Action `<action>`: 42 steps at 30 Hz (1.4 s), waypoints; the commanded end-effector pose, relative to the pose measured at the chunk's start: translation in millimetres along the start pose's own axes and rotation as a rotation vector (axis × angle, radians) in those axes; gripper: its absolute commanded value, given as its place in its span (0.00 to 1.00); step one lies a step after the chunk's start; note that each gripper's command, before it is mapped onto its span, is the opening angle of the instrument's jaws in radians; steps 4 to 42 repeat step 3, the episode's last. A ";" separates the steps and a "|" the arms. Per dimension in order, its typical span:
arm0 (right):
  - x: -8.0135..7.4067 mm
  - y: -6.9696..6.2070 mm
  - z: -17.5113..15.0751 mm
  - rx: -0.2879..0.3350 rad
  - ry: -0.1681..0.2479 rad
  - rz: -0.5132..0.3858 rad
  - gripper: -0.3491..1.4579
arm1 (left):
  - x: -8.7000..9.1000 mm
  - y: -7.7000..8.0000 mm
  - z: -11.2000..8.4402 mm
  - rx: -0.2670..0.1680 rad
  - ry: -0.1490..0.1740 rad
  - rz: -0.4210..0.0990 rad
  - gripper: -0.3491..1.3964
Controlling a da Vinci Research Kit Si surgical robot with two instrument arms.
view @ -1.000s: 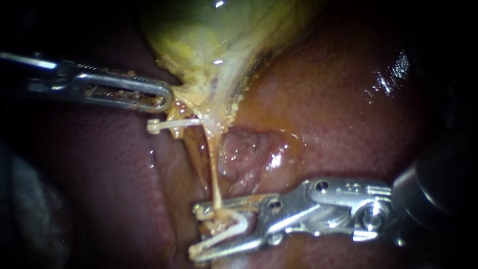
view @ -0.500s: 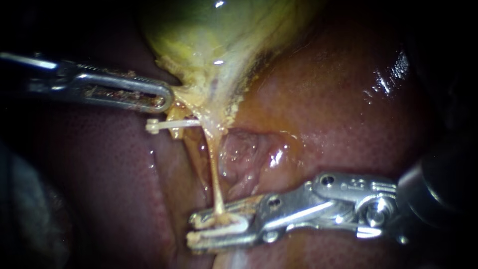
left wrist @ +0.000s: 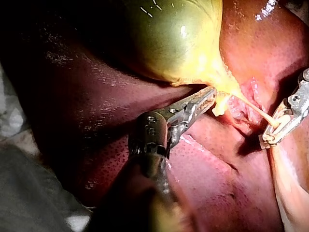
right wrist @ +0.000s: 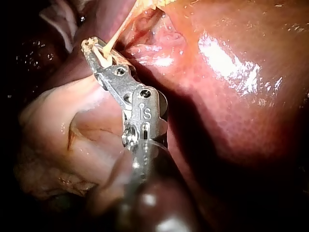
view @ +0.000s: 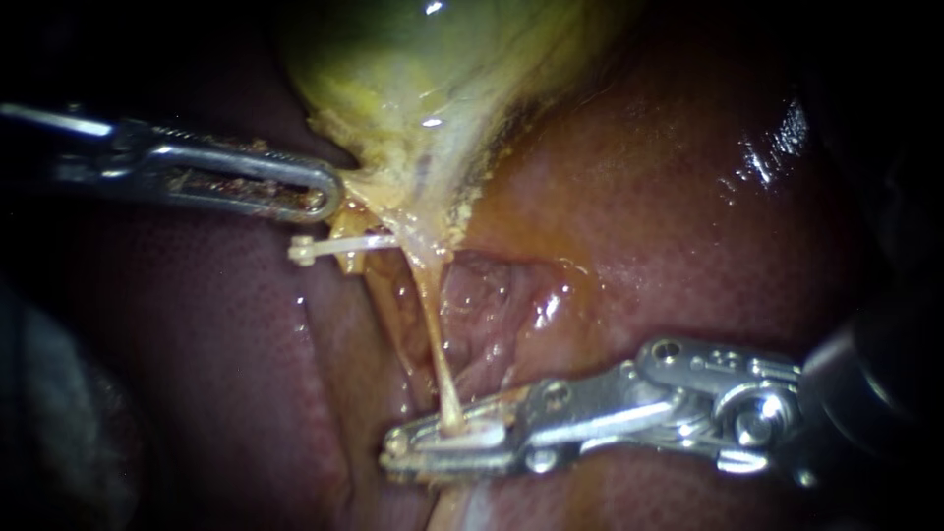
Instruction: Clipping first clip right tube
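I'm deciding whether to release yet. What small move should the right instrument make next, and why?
Probably one firm squeeze in place, without pulling. The end effector of the right instrument is shut on the clip, which lies flattened across the taut right tube, but its latch is not visible; the left instrument holds the gallbladder taut.

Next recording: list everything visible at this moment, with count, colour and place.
Liver: one, red-brown, underlies everything.
Gallbladder: one, green-yellow, above the tube.
Tube: one, pale yellow, taut, running down from the gallbladder.
Clips: two, white; upper clip on yellowish tissue by the gallbladder's lower edge, lower clip around the tube's lower end.
Grey cloth: one, beside the liver.
Left instrument: one, metal, jaws shut on gallbladder's lower edge.
Right instrument: one, metal, jaws shut on lower clip.
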 end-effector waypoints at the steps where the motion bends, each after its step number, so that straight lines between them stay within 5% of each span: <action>1: -0.1 0.1 0.0 -0.001 0.000 0.000 0.00 | 0.0 0.0 0.0 -0.001 0.000 0.000 0.00; 42: -0.1 0.2 0.1 -0.002 0.000 0.000 0.00 | 0.0 0.0 0.0 -0.001 0.000 0.000 0.00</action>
